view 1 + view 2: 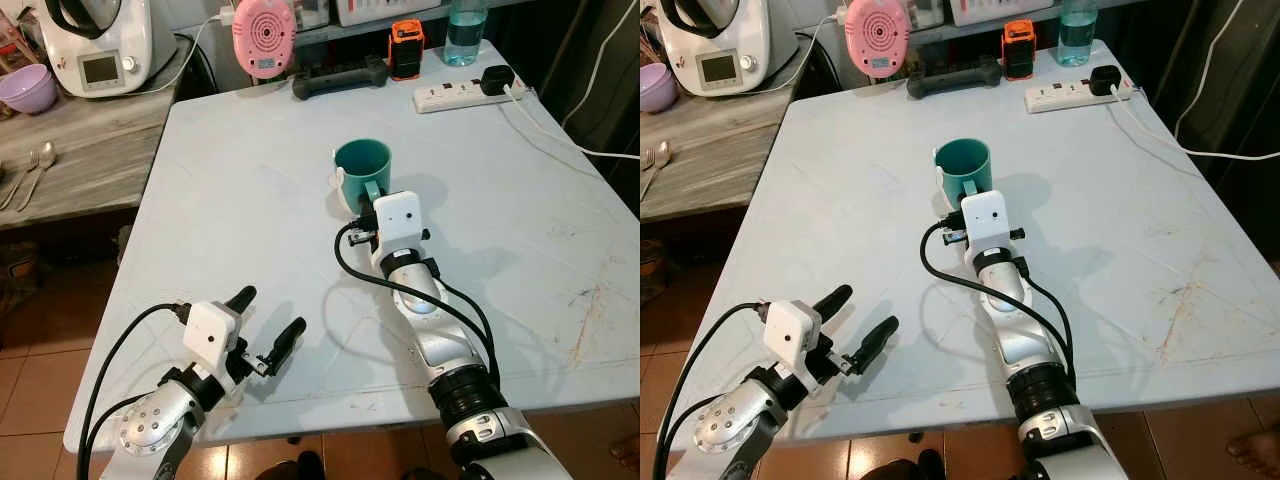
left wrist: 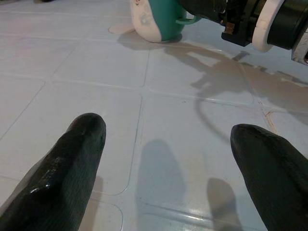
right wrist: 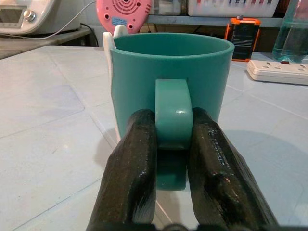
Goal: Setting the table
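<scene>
A teal mug (image 1: 362, 167) stands upright near the middle of the pale table (image 1: 250, 200), its handle (image 3: 172, 113) turned toward me. My right gripper (image 3: 172, 144) is shut on the mug's handle, one black finger (image 3: 134, 163) on each side of it. A white shape (image 3: 109, 43) sticks up at the mug's left side. My left gripper (image 1: 268, 322) is open low over the table's near left part, well short of the mug, with nothing between its fingers (image 2: 72, 159).
Along the table's far edge lie a black bar (image 1: 340, 78), an orange box (image 1: 406, 48), a water bottle (image 1: 465, 30) and a white power strip (image 1: 462, 93) with its cable. A pink device (image 1: 264, 35) stands behind. The left counter holds a white appliance (image 1: 95, 45), purple bowl (image 1: 27, 88) and spoons (image 1: 35, 170).
</scene>
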